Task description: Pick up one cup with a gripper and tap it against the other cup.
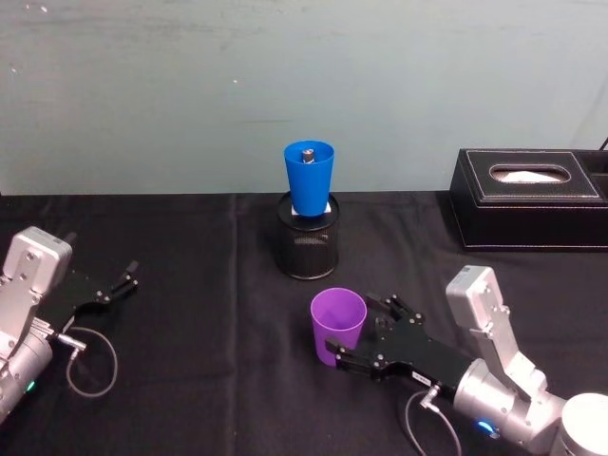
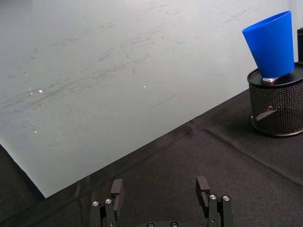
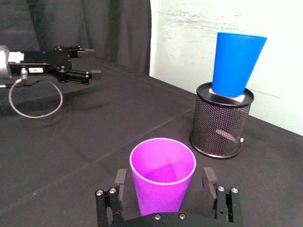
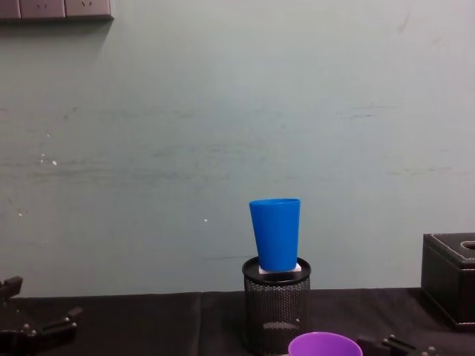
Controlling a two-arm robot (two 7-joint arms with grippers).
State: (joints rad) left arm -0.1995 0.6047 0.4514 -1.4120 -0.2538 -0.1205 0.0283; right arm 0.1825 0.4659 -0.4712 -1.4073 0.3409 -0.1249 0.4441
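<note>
The right claw [image 1: 351, 326] stood with its jaws apart, one on each side of the purple cup [image 1: 337, 319], and the fingers [image 3: 120, 177] seemed not to press its wall. This cup stood upright on the black desk [image 1: 190, 285]. Beyond the claw's tips, well apart, the blue cup [image 1: 309, 177] stood upright on top of a black mesh pen holder [image 1: 307, 249]. The left claw [image 1: 119, 283] rested far to the side, its jaws also apart and holding nothing.

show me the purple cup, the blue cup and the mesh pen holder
purple cup [image 1: 332, 340], head view, front outer wall
blue cup [image 1: 309, 190], head view, front wall
mesh pen holder [image 1: 307, 249], head view, front mesh wall
</note>
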